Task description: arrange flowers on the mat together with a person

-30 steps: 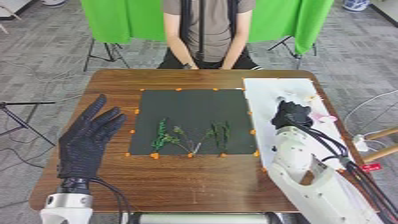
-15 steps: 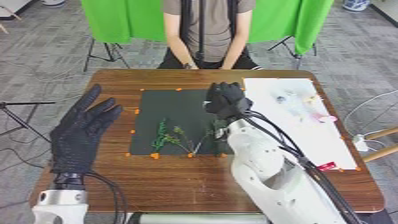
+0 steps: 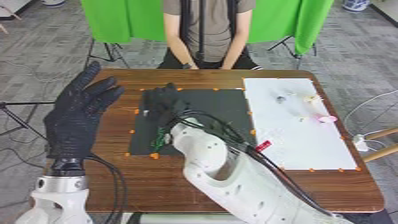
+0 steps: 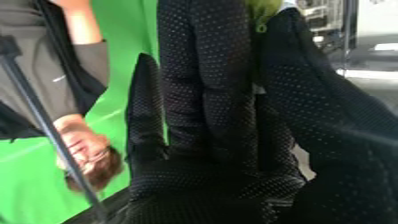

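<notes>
One yellow-green flower (image 4: 260,12) is pinched between the thumb and straight fingers of the robot's black-gloved right hand (image 3: 166,102), its petals blurred at the fingertips in the right wrist view. In the head view, that hand is over the far left part of one black rectangular mat (image 3: 226,97), where one bright-green leafy sprig (image 3: 160,140) is visible near the mat's near left corner; the white right arm (image 3: 206,150) crosses over the mat, so a full count of stems there cannot be told. To the right, one white rectangular sheet (image 3: 275,130) bears one pink flower (image 3: 327,119) and one pale yellow flower (image 3: 312,98) near its right edge, plus one small grey-blue piece (image 3: 281,99), its kind too small to tell. Small orange tape pieces (image 3: 155,156) mark the edges of both. Two robot hands are at work stations over one brown wooden table (image 3: 142,185): the black-gloved left hand (image 3: 78,110), at the table's left side, is released, fingers straight and spread, gripping nothing. One red tag (image 3: 264,145) sits by the right arm's black cables (image 3: 284,174). Beyond the table hangs a bright green cloth (image 3: 293,25).
</notes>
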Controlling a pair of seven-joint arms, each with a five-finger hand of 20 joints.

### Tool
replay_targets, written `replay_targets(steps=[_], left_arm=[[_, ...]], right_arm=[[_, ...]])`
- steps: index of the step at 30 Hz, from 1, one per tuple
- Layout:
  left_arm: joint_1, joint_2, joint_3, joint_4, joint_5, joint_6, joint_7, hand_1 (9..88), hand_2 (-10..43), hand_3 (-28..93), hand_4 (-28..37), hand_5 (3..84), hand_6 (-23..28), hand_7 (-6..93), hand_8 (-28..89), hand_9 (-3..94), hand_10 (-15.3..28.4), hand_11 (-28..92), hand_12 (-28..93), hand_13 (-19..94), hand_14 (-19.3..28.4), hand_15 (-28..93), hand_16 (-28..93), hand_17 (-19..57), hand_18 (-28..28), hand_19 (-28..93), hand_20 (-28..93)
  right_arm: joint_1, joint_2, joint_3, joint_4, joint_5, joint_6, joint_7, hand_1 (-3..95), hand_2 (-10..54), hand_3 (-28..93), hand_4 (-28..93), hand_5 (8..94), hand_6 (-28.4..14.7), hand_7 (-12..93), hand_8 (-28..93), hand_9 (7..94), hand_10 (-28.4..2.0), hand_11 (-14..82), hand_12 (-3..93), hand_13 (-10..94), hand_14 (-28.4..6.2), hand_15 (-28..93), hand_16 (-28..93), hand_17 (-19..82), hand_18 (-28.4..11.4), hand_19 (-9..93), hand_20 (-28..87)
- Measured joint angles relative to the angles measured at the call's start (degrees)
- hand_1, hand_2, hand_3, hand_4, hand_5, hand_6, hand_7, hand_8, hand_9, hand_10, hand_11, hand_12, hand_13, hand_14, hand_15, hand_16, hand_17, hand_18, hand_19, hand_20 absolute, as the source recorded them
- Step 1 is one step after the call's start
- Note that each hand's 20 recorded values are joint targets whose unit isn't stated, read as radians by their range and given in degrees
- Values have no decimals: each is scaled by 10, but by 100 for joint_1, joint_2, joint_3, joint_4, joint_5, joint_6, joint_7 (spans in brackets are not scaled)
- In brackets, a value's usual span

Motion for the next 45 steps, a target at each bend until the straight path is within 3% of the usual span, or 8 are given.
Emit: replay_targets(steps=[5, 14, 19, 25, 33, 45], left_arm=[[-174, 33, 60, 17, -35, -10, 4, 220, 67, 796, -283, 365, 82, 123, -102, 372, 206, 241, 103, 296, 265, 440, -92, -58, 245, 610, 119], [-363, 43, 130, 60, -38, -45, -23, 221, 68, 795, -282, 366, 83, 123, -102, 373, 207, 242, 102, 296, 265, 440, -93, -58, 244, 610, 118], [-375, 67, 141, 68, -48, -67, -18, 222, 68, 795, -282, 366, 83, 123, -103, 374, 207, 243, 103, 296, 265, 440, -93, -59, 244, 608, 117], [-389, 138, 203, 68, -73, -58, 7, 222, 69, 795, -282, 367, 84, 123, -103, 374, 207, 244, 102, 296, 265, 439, -93, -60, 244, 607, 115], [-394, 159, 212, 68, -87, -58, 16, 222, 69, 795, -281, 368, 85, 124, -102, 374, 208, 244, 102, 296, 265, 439, -93, -60, 244, 606, 111], [-416, 180, 249, 72, -99, -48, 26, 223, 71, 795, -278, 373, 88, 122, -102, 375, 209, 246, 102, 296, 265, 441, -93, -61, 243, 605, 105]], right_arm=[[529, 91, -692, 349, 48, 317, 336, 538, -95, 687, -283, 879, 74, 125, -38, 774, -91, 135, 173, 622, -89, 306, 168, 124, -142, 490, 97], [733, 129, -823, 511, -181, 253, 272, 538, -95, 662, -283, 851, 85, 115, -50, 739, -96, 161, 130, 606, -91, 300, 161, 114, -141, 464, 98], [680, 142, -831, 507, -153, 47, 144, 527, -95, 645, -283, 834, 91, 112, -57, 724, -95, 158, 125, 597, -92, 295, 163, 105, -144, 447, 101], [228, 36, -229, 494, -829, -572, -842, 484, -95, 678, -283, 776, 92, 127, -74, 694, -101, 151, 121, 572, -100, 296, 160, 92, -147, 444, 110], [153, 28, -421, 443, -985, -828, -670, 416, -95, 780, -283, 705, 92, 136, -138, 657, -109, 146, 117, 547, -108, 300, 155, 74, -151, 441, 111], [149, 11, -359, 430, -1056, -956, -760, 393, -95, 789, -283, 666, 94, 141, -150, 649, -112, 148, 117, 544, -110, 305, 153, 69, -153, 443, 113]])
